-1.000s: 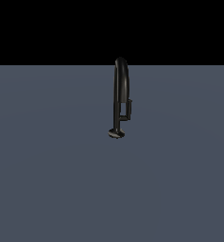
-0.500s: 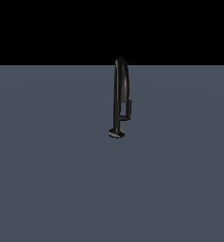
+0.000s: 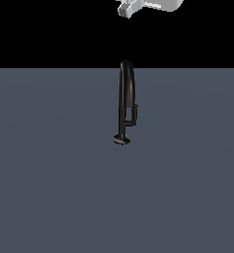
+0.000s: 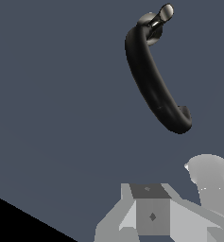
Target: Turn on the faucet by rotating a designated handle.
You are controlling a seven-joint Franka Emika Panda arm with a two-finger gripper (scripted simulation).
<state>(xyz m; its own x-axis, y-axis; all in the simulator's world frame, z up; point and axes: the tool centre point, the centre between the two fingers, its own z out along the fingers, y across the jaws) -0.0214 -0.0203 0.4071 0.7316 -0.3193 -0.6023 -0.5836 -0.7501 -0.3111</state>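
The glossy black faucet point(image 3: 127, 94) stands upright on the grey floor, its arched spout at the top and its small round base point(image 3: 121, 140) at the bottom. The handle point(image 3: 136, 113) is a thin black bar on the exterior view's right of the stem, held by a short stub. My gripper point(image 3: 128, 9) shows as a white shape at the top edge, well above the faucet and apart from it. In the wrist view the faucet point(image 4: 153, 85) lies ahead, with the handle tip point(image 4: 166, 10) at its far end. The gripper point(image 4: 151, 215) is grey there; its opening is unclear.
A flat grey floor point(image 3: 49, 188) spreads all around the faucet. Black background fills the space behind it. Nothing else stands in view.
A white part of my arm and gripper has come into the exterior view at the top edge, above the faucet. The faucet and handle have not moved.
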